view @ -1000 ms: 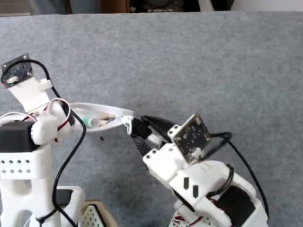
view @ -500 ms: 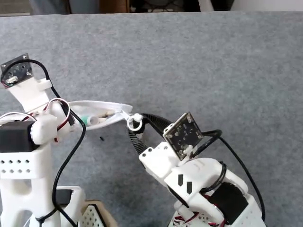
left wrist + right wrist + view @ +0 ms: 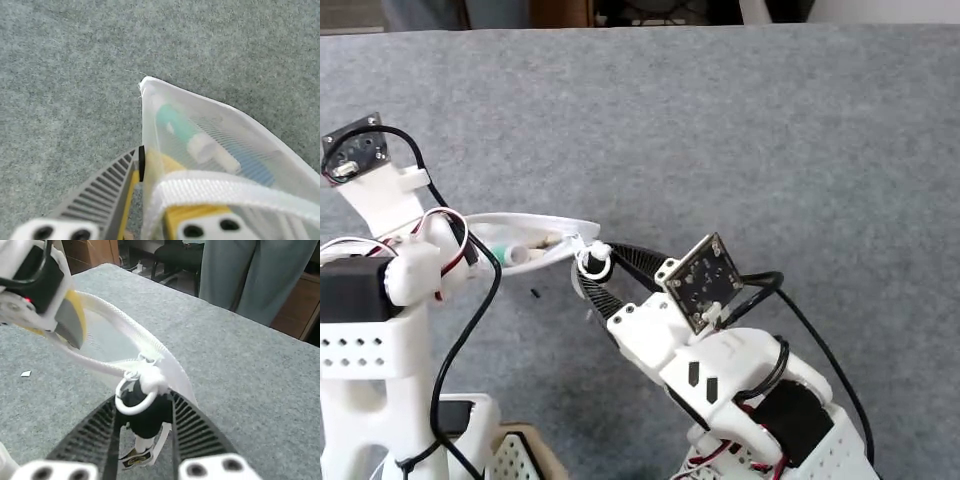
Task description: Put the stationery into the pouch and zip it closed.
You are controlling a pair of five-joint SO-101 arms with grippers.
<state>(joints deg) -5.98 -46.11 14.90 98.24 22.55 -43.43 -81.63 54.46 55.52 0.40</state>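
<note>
Two arms share one pouch [image 3: 535, 232] above the tabletop [image 3: 770, 130]. The left end effector [image 3: 150, 170] is pinched narrow on one end of the pouch. From there the pouch runs across to the tips of the right end effector [image 3: 145, 401]. The right end effector is narrow too. Its fingers press on a black lump that looks like the zip's pull [image 3: 145, 421], and a white ring [image 3: 131, 411] sits right at its tips.

In the last second the right end effector has slid a little toward the left one, and the ring came with it. The pouch hardly moved. That likely means the zipping has only just begun. The mouth gapes open between the two end effectors, so most of the closing is left to do. The stationery [image 3: 200, 145] lies inside the pouch, just past the left end effector's fingers, so the filling looks done.

Some things are hard to see. From above, the left arm covers its own fingers. Whether the black lump really is the pull cannot be told for sure. How far the zip has shut behind the right fingers is hidden. A blue thing [image 3: 257, 169] deep in the pouch is blurred by the mesh.
</note>
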